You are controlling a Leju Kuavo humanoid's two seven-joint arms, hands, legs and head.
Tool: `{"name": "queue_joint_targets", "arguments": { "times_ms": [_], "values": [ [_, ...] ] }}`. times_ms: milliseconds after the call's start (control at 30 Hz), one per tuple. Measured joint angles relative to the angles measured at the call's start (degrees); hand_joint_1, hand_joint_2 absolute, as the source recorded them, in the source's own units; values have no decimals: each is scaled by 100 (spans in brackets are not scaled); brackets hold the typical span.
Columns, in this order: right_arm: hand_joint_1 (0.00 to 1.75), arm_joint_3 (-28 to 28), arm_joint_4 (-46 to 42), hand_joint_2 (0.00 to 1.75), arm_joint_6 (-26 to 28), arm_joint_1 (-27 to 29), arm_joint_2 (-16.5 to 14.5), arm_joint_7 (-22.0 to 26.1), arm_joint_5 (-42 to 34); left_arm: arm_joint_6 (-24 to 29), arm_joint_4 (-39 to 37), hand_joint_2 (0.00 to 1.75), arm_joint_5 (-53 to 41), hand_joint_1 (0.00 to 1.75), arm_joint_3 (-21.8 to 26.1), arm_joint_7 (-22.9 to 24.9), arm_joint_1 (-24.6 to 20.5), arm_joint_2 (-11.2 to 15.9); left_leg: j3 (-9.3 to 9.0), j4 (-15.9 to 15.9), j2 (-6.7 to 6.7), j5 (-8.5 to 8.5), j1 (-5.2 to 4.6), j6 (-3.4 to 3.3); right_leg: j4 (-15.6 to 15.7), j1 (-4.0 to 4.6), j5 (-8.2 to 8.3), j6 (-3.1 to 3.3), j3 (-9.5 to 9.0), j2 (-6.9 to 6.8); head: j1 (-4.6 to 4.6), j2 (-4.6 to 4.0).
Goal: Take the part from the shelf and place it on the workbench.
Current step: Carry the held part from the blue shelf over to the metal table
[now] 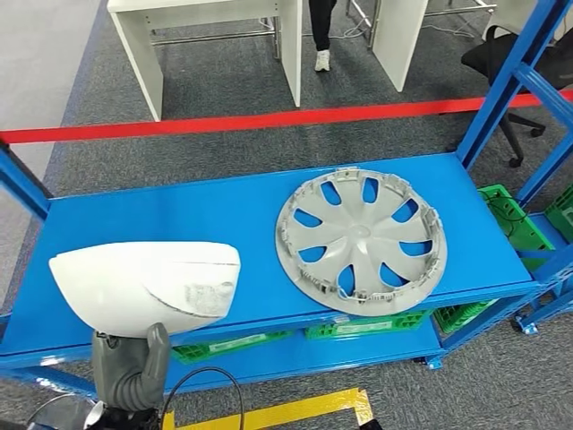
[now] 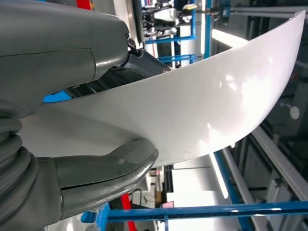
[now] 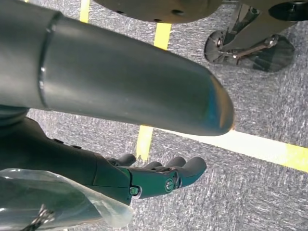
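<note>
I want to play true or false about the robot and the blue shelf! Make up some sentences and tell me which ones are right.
1. The left hand holds the white part. True.
2. The grey wheel cover lies on the floor. False: it lies flat on the blue shelf.
3. The right hand holds a cup. False: it holds nothing, fingers apart, over the carpet.
4. A red tape is stretched above the floor behind the shelf. True.
</note>
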State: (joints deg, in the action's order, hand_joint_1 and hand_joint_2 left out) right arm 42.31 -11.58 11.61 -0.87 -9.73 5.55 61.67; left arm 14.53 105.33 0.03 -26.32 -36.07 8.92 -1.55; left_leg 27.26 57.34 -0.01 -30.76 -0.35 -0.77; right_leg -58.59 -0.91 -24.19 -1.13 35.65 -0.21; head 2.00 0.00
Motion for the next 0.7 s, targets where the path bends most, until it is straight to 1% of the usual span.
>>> {"name": "queue_joint_targets", "arguments": {
  "times_ms": [67,100,133,167,200,233,267,300,333,367,400,433,467,500,533,567,600,633,667,700],
  "values": [
    [0,1,0,0,0,1,-3,0,1,-4,0,175,2,175,1,1,4,-2,48,-12,4,91,-14,-66,14,-19,55,-80,18,-5,-1,0],
    [0,1,0,0,0,3,-5,0,1,-5,0,175,3,175,2,2,4,-5,80,-30,12,149,-9,-105,-11,-28,5,-111,45,-1,1,0],
    [0,2,0,0,0,6,-6,0,1,-5,0,175,3,175,2,2,1,-10,125,-53,23,213,2,-147,-115,-31,-146,-140,101,4,9,0],
    [0,2,0,0,0,6,-6,0,1,-7,0,175,4,175,2,3,0,-15,181,-70,34,276,13,-181,-330,-34,-389,-162,184,8,19,0],
    [0,2,0,0,1,6,-6,2,5,-8,0,175,4,175,2,3,0,-20,253,-68,41,329,8,-203,-643,-32,-678,-183,284,11,29,0],
    [0,3,0,0,2,5,-6,4,10,-9,0,175,6,175,2,3,2,-23,331,-64,46,386,4,-217,-1013,-32,-930,-202,376,11,38,0],
    [0,3,0,0,3,5,-6,9,17,-10,0,175,10,175,2,3,4,-24,412,-60,50,447,-1,-216,-1324,-32,-1065,-215,418,11,40,0],
    [0,3,0,0,6,5,-6,13,24,-11,0,175,14,175,3,3,5,-25,495,-55,52,506,-5,-210,-1494,-32,-1073,-224,386,11,39,0],
    [0,3,0,0,9,5,-6,17,30,-11,0,175,20,175,3,3,6,-25,571,-49,53,561,-6,-200,-1468,-32,-966,-227,258,10,41,0],
    [0,3,0,0,15,4,-6,22,38,-11,0,175,27,175,4,3,7,-26,638,-41,54,611,-5,-184,-1240,-32,-805,-225,31,9,40,0],
    [0,3,-1,0,25,-2,-6,30,46,-11,0,175,34,175,4,3,7,-28,694,-25,54,653,-4,-163,-859,-33,-691,-218,-269,9,42,0],
    [0,3,-1,0,40,-10,-5,48,54,-10,0,175,41,175,5,3,6,-30,744,1,53,688,-11,-137,-433,-29,-656,-203,-585,12,42,0],
    [0,3,-2,0,63,-18,-5,73,58,-9,0,175,46,175,7,3,5,-33,781,27,54,725,-19,-107,-83,-23,-680,-178,-819,18,42,0],
    [0,4,-2,0,96,-22,-5,98,59,-5,0,175,49,175,8,3,6,-36,805,46,56,763,-26,-77,141,-14,-735,-149,-947,25,41,0],
    [0,6,-2,0,136,-22,-5,120,58,1,0,175,50,175,9,3,7,-37,820,55,57,802,-29,-46,228,-1,-763,-114,-979,30,40,0],
    [0,9,-2,0,174,-16,-10,128,55,6,0,175,53,175,9,4,9,-37,829,56,55,840,-23,-15,237,1,-747,-69,-937,26,42,0],
    [0,14,-1,0,211,-12,-18,121,54,7,0,175,59,175,9,6,12,-36,847,77,48,809,-11,20,236,1,-708,-22,-893,13,39,0],
    [0,19,-1,0,236,-14,-26,110,56,0,0,175,68,175,10,10,13,-33,880,166,40,677,1,60,240,-3,-660,32,-850,-2,33,0],
    [0,22,0,0,250,-19,-34,100,58,-11,0,175,79,175,11,14,14,-29,933,360,32,442,13,99,245,-10,-602,79,-792,-19,24,0],
    [0,24,0,0,260,-28,-39,93,63,-27,-1,175,91,175,13,17,16,-25,1000,663,27,130,25,135,242,-10,-545,111,-724,-30,11,0]
  ]
}}
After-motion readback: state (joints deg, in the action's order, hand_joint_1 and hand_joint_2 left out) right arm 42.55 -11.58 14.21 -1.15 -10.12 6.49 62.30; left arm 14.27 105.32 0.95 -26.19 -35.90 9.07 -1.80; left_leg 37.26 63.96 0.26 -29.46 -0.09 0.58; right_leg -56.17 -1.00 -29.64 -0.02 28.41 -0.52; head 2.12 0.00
